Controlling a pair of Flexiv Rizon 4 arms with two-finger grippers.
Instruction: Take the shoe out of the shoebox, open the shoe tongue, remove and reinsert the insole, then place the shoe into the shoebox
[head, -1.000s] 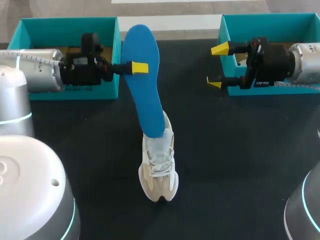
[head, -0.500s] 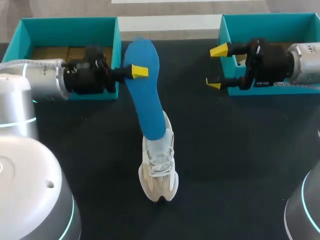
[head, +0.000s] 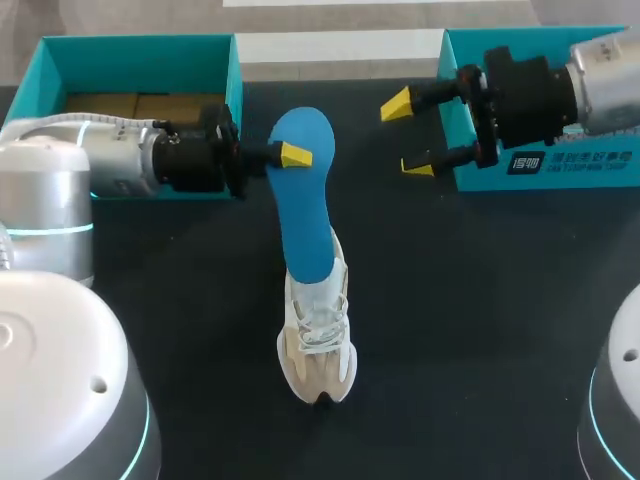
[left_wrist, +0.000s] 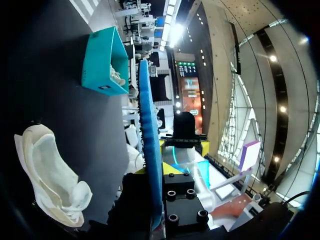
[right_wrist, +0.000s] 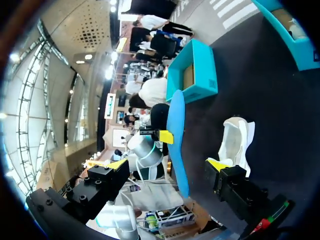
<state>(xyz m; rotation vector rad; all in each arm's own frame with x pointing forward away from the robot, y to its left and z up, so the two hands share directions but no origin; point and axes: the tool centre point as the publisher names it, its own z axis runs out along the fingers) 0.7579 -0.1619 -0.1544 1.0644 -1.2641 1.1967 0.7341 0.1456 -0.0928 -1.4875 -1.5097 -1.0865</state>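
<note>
The left gripper (head: 290, 155) is clamped on one end of the blue insole (head: 303, 215), one yellow finger on the near face and the other hidden behind it. In the left wrist view the insole (left_wrist: 150, 150) runs edge-on straight out from between the fingers. It is held roughly level, and its far end is in the air above the white shoe (head: 318, 335). The shoe sits upright on the black table (head: 480, 330), near the middle and well clear of both boxes.

The right gripper (head: 408, 136) hangs with its fingers spread and nothing between them, just in front of the right box (head: 545, 45). The left box (head: 140, 55) lies behind the left arm.

The insole step looks to be in hand, though one moment cannot say whether the insole is about to go in or has just come out. On the way in, it should travel along the shoe's length, not across it, so the soft foam does not buckle or drag the light shoe over. Nothing holds the shoe down, so the free right gripper could usefully pin its heel or side. A low, shallow angle would help the front end slide flat under the tongue.
</note>
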